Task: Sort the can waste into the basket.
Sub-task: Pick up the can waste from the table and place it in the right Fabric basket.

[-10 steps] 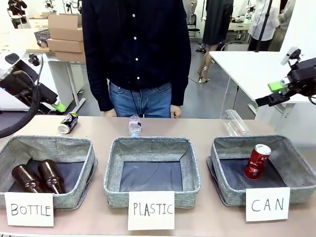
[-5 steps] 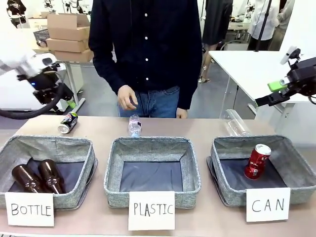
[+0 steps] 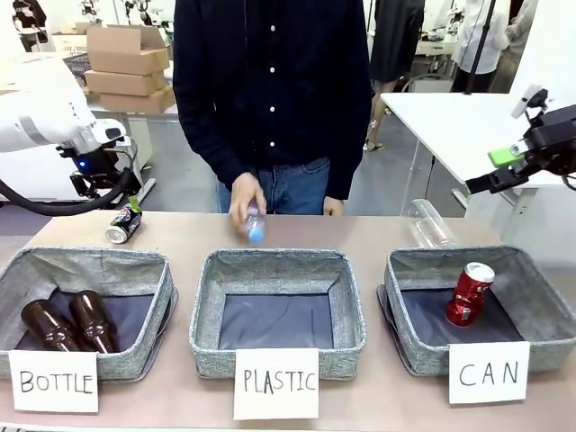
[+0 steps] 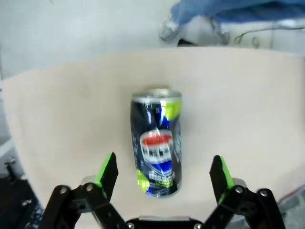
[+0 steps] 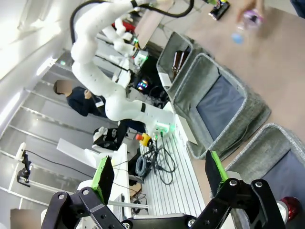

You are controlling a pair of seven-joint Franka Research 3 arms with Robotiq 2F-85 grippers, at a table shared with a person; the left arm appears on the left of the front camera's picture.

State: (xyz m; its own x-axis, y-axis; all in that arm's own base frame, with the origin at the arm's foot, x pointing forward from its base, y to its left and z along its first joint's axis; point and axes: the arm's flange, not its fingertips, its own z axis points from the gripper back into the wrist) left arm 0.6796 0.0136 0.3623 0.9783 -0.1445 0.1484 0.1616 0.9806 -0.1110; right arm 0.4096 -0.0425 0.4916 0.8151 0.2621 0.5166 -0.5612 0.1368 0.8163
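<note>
Basket (image 3: 421,353): red can (image 3: 470,294) inside | black can (image 4: 157,143): table (image 3: 360,230) | left gripper (image 4: 163,162), right gripper (image 5: 157,160): spread

Tan table (image 3: 360,229), my side at 6. Three grey baskets sit in a row on it: BOTTLE basket (image 3: 27,270) at 8, PLASTIC basket (image 3: 279,263) at centre, CAN basket (image 3: 423,355) at 4. A white card stands in front of each. The black can (image 3: 123,224) lies on its side at 10, on bare top. A clear bottle (image 3: 429,225) lies at 2, just behind the CAN basket. The small bottle (image 3: 254,225) at 12 is blurred under the person's hand (image 3: 243,200); I can't tell if it touches the top.
</note>
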